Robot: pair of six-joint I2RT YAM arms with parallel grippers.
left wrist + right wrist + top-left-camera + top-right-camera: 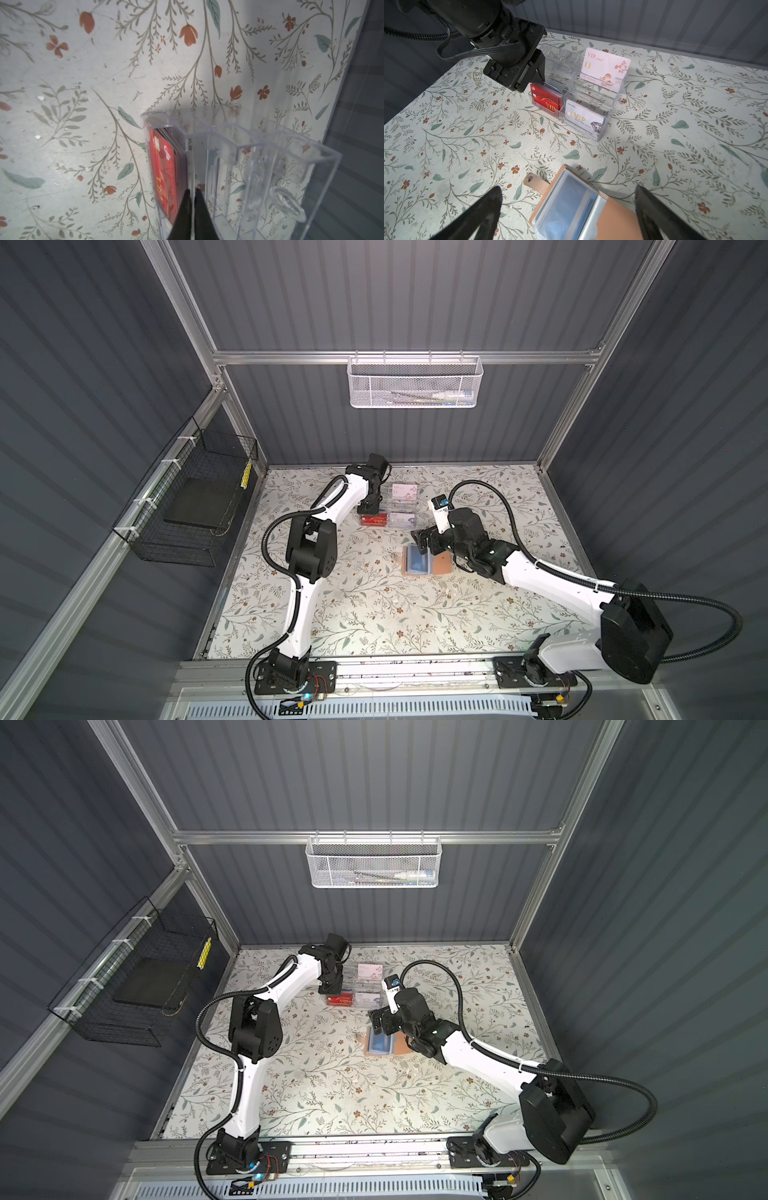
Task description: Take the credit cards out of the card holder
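**Card holder open on floral table, right claw spread above it**

1. Card holder: a tan booklet lying flat near the middle of your table, clear sleeve pages up and snap tab folded out. A blue card shows through the sleeves.
2. Your right gripper: jaws at full spread and holding nothing. It hovers well above the holder with its fingers straddling the sleeve pages.
3. Clear acrylic box: it stands behind the holder, apart from it. The front row holds red cards and a silver card. A pink card stands in the back row.
4. Your left gripper: jaws pinched to a slit, tips down inside the box just behind the red stack. You cannot tell whether they pinch the divider wall. Its wrist crowds the box's left side.
5. Surroundings: a white mesh basket hangs on the rear rail and a black wire basket on the left wall. Both are well apart from your arms.
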